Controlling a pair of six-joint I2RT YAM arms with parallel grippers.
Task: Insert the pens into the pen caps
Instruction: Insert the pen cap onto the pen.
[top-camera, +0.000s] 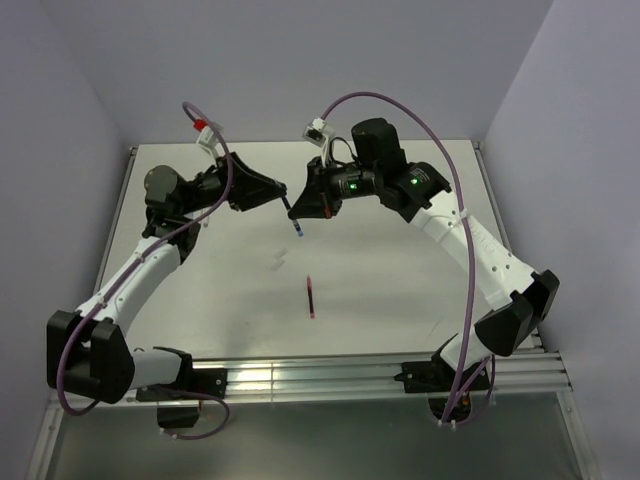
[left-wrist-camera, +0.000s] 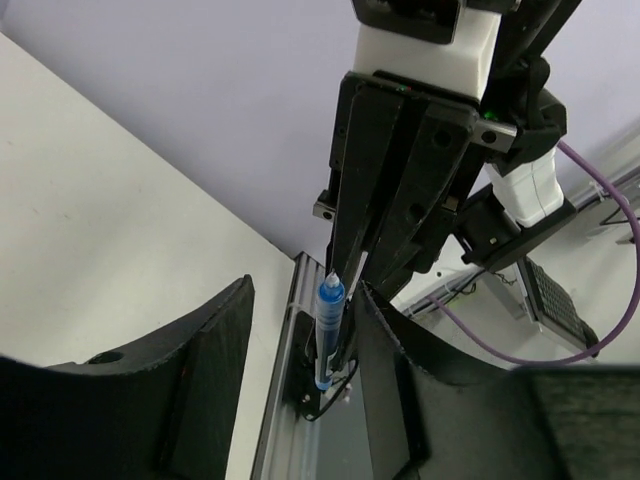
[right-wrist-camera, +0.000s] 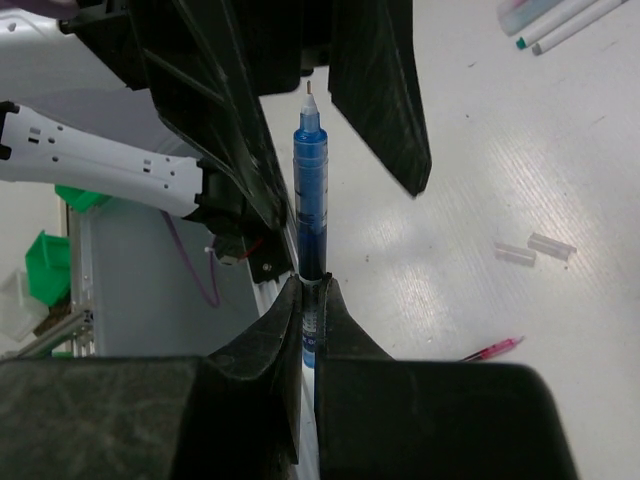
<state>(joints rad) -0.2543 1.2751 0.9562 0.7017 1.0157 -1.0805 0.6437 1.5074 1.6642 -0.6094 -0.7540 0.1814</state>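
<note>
A white table fills the middle of the scene, boxed in by plain pale lavender walls: one on the far side, one on the left, one on the right. A ribbed aluminium rail runs along the near edge, with a grey floor below it. Soft, even light leaves a faint sheen on the tabletop. Green bins sit beyond the table.

**Pale table, a few pens and caps**

The table is flat and off-white, with a metal rail along its near edge. A red pen lies near the middle. Two clear caps lie side by side just far-left of it. Several white pens lie together elsewhere, one of them teal-tipped.
</note>
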